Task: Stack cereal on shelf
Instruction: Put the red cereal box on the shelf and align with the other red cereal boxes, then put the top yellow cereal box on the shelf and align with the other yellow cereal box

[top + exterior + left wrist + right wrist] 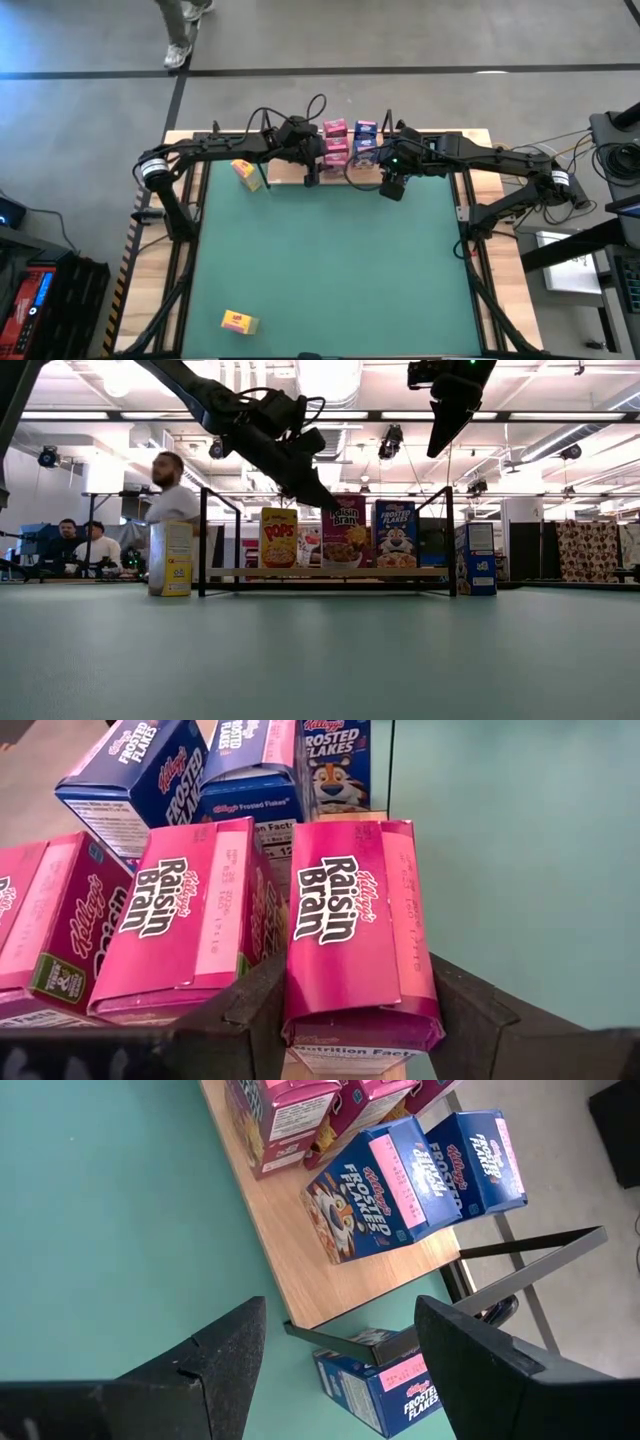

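We see the left gripper (360,1020) pinching a pink cereal box (355,935) on the shelf (290,1250) beside two others; the right gripper (340,1370) hovers spread above blue boxes (385,1190).

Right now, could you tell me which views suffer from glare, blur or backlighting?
Low view: bright ceiling lights backlight the left gripper into silhouette. Left wrist view: the Raisin Bran box is sharp, its fingers dark and soft. High view: even light, no glare.
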`<state>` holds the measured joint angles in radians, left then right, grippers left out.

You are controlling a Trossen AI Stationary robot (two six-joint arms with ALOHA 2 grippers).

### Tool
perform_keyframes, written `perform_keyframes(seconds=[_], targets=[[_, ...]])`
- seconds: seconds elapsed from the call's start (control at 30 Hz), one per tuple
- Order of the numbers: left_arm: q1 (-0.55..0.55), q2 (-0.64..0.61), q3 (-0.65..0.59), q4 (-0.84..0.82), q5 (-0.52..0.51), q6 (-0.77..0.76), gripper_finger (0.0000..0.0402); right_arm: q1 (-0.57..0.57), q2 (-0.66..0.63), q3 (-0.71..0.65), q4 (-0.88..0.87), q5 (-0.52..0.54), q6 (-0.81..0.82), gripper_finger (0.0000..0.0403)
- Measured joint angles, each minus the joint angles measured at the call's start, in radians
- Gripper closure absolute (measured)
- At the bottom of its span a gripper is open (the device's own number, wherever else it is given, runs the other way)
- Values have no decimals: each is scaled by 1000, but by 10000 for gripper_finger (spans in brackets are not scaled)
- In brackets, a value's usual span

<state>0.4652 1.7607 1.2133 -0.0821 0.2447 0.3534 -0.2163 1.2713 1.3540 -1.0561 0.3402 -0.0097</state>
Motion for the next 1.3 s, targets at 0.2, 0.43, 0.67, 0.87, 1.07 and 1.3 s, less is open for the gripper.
perform_keyframes(seconds=[0.2, 0.43, 0.67, 0.87, 1.07, 1.3], targets=[[0, 0, -2, -13, 5, -5, 221, 0, 0, 0, 0, 0, 1, 158], [0, -2, -4, -18, 7, -7, 199, 0, 0, 0, 0, 0, 0, 158], [-1, -18, 36, -40, 8, 1, 197, 0, 0, 0, 0, 0, 1, 158], [0, -32, 85, -163, 10, 3, 197, 0, 0, 0, 0, 0, 0, 158], [0, -111, 83, -260, 35, 16, 197, 0, 0, 0, 0, 0, 0, 158], [0, -246, 70, -447, 25, 60, 197, 0, 0, 0, 0, 0, 1, 158]])
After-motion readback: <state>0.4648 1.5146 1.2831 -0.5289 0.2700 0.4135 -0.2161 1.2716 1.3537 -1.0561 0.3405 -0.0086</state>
